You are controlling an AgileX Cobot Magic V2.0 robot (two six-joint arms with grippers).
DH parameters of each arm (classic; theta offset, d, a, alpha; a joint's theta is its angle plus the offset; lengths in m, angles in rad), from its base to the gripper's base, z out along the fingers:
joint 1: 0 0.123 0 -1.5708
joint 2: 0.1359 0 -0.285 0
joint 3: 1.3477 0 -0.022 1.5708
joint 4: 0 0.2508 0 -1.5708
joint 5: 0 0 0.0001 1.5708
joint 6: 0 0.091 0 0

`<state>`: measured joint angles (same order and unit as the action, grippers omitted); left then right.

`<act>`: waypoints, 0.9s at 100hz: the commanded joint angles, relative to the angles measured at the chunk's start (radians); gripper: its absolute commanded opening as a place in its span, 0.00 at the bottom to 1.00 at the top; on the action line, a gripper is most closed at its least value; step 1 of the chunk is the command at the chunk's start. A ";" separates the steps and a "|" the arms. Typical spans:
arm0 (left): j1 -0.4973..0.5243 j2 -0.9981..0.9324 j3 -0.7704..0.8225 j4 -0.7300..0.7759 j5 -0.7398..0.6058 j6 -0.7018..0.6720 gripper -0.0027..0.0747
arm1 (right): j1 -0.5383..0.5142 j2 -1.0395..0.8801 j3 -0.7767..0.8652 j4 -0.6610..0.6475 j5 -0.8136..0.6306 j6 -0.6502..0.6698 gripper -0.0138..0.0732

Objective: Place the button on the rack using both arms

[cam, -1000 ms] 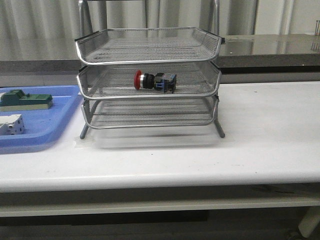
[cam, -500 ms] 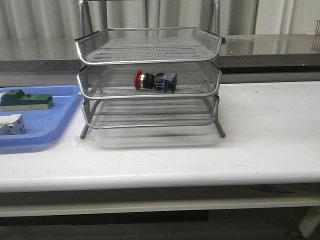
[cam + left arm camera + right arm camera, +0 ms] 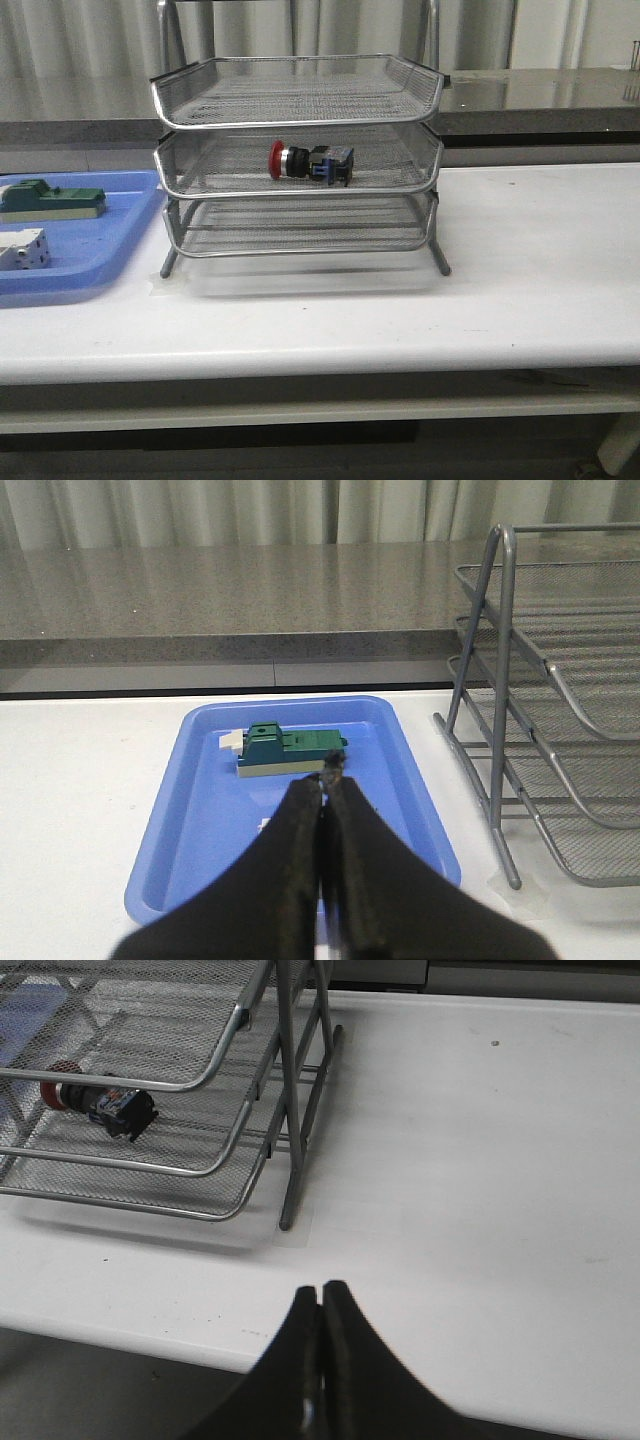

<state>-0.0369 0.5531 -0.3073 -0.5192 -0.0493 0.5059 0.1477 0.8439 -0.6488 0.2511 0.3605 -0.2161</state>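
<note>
The button (image 3: 310,162), red cap to the left and black-and-blue body to the right, lies on its side in the middle tier of the silver wire rack (image 3: 297,100). It also shows in the right wrist view (image 3: 103,1102), inside the rack (image 3: 250,1110). Neither arm shows in the front view. My left gripper (image 3: 326,776) is shut and empty, held over the blue tray, well left of the rack (image 3: 520,710). My right gripper (image 3: 321,1290) is shut and empty, over the table's front edge, to the right of the rack.
A flat blue plastic tray (image 3: 115,255) sits left of the rack and holds a green rectangular block (image 3: 52,201) and a white dotted block (image 3: 22,248). The tray (image 3: 200,810) and green block (image 3: 290,752) also show in the left wrist view. A grey counter runs behind the table.
</note>
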 commanded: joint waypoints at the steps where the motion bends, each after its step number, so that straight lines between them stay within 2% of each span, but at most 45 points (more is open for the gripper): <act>1: 0.002 0.000 -0.026 -0.005 -0.073 -0.005 0.01 | -0.008 -0.006 -0.027 -0.002 -0.073 -0.004 0.09; 31: 0.002 0.000 -0.026 -0.005 -0.073 -0.005 0.01 | -0.008 -0.085 0.022 -0.002 -0.102 -0.004 0.09; 67: 0.002 0.000 -0.026 -0.005 -0.073 -0.005 0.01 | -0.008 -0.396 0.269 -0.001 -0.322 -0.004 0.09; 90: 0.002 0.000 -0.026 -0.005 -0.073 -0.005 0.01 | -0.008 -0.588 0.308 -0.001 -0.275 -0.004 0.09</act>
<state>-0.0369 0.5531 -0.3073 -0.5192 -0.0493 0.5059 0.1477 0.3072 -0.3177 0.2511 0.1367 -0.2161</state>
